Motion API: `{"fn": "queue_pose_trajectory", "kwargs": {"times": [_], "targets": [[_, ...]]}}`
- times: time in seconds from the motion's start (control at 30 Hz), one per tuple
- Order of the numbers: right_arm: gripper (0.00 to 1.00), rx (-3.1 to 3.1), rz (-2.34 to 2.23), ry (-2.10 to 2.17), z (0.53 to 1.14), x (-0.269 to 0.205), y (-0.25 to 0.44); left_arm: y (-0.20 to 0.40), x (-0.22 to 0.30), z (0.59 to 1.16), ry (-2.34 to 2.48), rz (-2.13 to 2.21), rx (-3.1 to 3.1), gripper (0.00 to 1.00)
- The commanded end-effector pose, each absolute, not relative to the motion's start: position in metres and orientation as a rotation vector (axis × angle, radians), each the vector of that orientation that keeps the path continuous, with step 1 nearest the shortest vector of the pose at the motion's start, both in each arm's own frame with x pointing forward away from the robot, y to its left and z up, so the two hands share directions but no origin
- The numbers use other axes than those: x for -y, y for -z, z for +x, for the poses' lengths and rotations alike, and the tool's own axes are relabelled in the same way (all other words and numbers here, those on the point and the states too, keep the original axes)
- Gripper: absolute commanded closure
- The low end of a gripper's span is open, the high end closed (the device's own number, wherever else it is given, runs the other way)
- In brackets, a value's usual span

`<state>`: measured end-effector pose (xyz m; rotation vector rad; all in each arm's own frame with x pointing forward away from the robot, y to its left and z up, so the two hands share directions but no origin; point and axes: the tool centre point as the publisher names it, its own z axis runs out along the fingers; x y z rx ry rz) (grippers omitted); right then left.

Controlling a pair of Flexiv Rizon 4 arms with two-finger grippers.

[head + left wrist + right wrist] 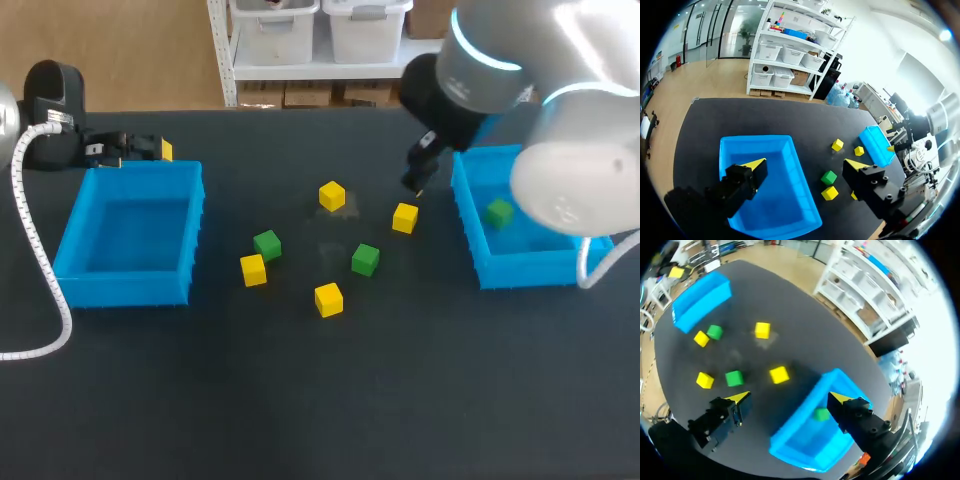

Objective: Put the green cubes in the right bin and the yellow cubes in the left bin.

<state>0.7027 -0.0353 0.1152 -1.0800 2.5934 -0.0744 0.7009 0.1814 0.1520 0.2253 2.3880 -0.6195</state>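
The left gripper (806,163) hangs over the back of the left bin (125,288), fingers spread, holding nothing. The bin has no cubes in it. Between the bins lie four yellow cubes (253,269) and two green cubes (267,244). The right gripper (790,397) hovers released and empty at the inner wall of the right bin (525,270), where one sorted green cube (500,212) lies. A fresh pick seems due: the nearer green cube (365,259) calls for a straddling descent clear of the neighbouring yellow cube (404,217).

A dark table (300,400) carries two blue bins (120,288), with four yellow cubes (332,196) and two green cubes (267,244) between them.
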Motion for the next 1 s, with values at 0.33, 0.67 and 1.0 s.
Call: {"fn": "queue_pose_trajectory", "kwargs": {"times": [0.33,0.67,1.0], "targets": [[0.00,-2.604,-1.251,0.037,0.694,-0.021,-0.077,-0.150,-0.183,0.701,0.629,0.229,-2.380,0.00],[0.00,-2.655,-1.282,-0.001,0.678,-0.041,-0.045,-0.150,-0.183,0.701,0.629,0.229,-2.380,0.00],[0.00,-2.697,-1.322,0.023,0.656,-0.039,-0.013,-0.150,-0.183,0.701,0.629,0.229,-2.380,0.00]]}}
